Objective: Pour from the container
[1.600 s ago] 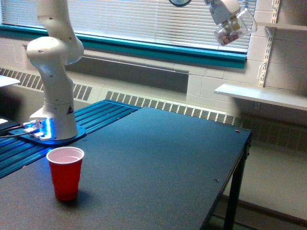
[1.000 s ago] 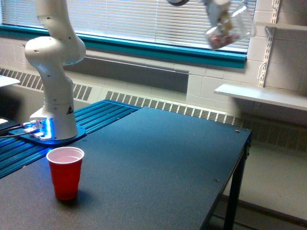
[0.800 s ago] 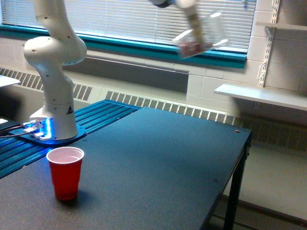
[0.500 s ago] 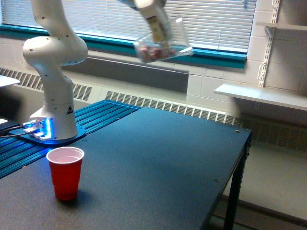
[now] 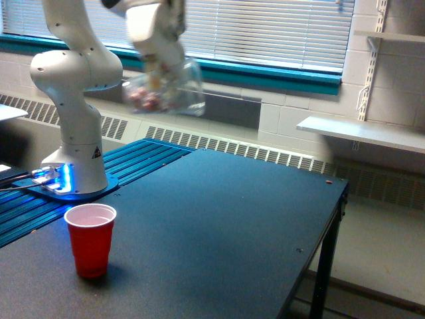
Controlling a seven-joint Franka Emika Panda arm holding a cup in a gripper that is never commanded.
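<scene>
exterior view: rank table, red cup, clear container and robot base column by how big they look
1. table
2. robot base column
3. clear container and red cup: look about alike; the container is blurred and at a different distance, so unranked.

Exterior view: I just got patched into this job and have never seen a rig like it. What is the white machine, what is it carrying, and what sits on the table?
There is a single picture, taken by a camera off the arm that looks across a dark table. The white machine is a jointed robot arm bolted on a base at the exterior view's left. Its pincer is shut on a clear plastic container held high in the air, blurred by motion, with small pink and red pieces showing through. On the table stands one red cup, upright, open, apparently empty. The container is above and to the exterior view's right of the cup. Nothing is pouring yet.
</scene>
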